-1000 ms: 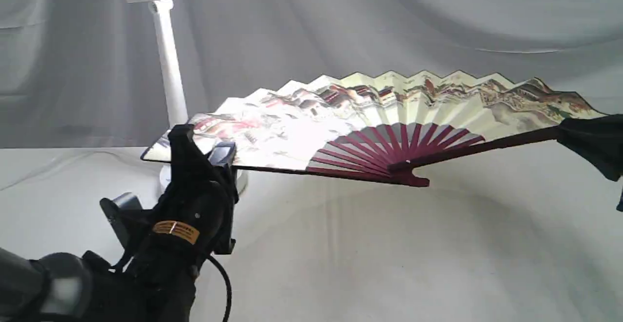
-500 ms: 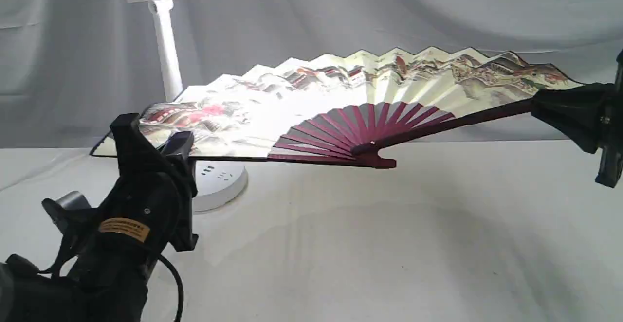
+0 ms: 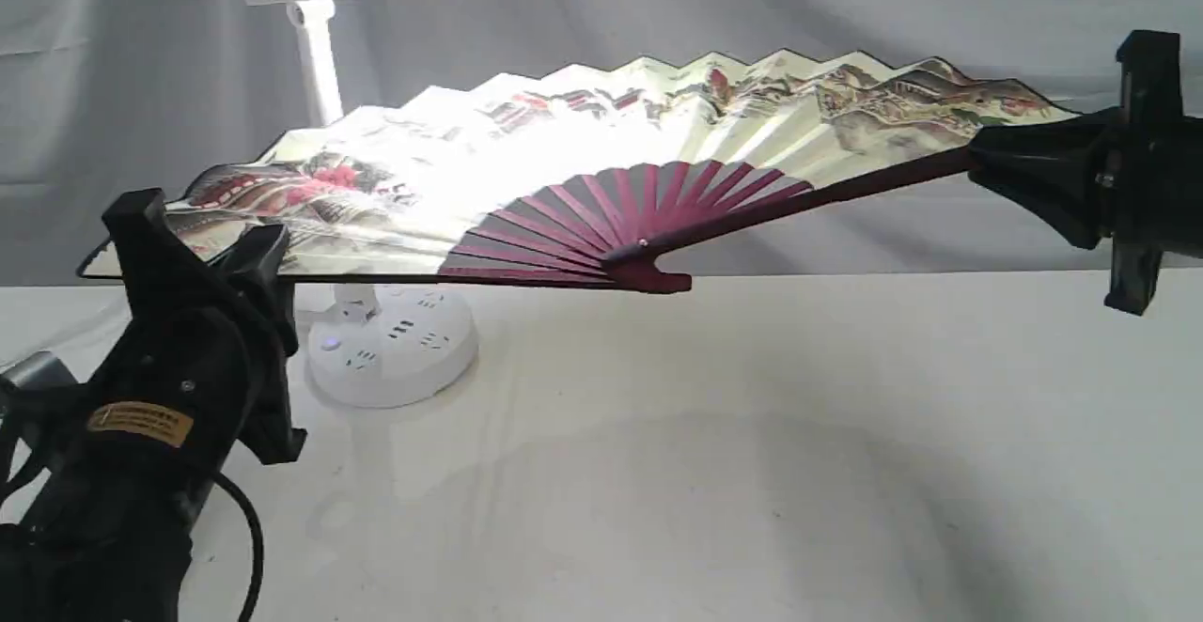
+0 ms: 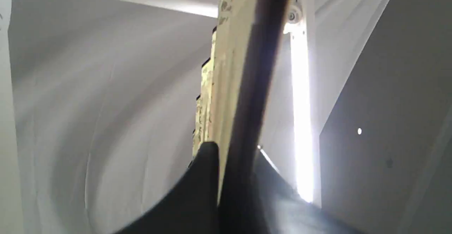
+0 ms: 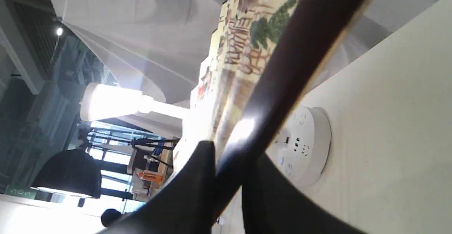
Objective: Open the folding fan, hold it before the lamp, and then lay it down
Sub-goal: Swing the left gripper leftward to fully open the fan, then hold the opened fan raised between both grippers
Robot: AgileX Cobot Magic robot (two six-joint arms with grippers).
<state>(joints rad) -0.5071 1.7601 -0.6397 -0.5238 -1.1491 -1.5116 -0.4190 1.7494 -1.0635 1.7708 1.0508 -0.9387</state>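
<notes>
The folding fan (image 3: 583,147) is spread wide open in the air, its painted cream paper crossing in front of the lamp (image 3: 320,68) stem. My left gripper (image 3: 202,251) is shut on the fan's left guard; my right gripper (image 3: 987,157) is shut on the right guard. The maroon ribs meet at the pivot, above the table. In the left wrist view the dark guard (image 4: 247,96) runs between my fingers, with the lit lamp (image 4: 300,96) behind. The right wrist view shows the guard (image 5: 282,71) clamped and the lamp's round base (image 5: 303,145) beyond.
The lamp's round white base (image 3: 390,345) with sockets stands on the white cloth-covered table (image 3: 752,472) under the fan's left half. Grey drapery (image 3: 846,11) hangs behind. A black cable (image 3: 249,528) loops by the left arm.
Both grippers have carried the open fan up and to the left; it now covers the lamp stem, and the lamp base shows below it. The right gripper has come further into view.
</notes>
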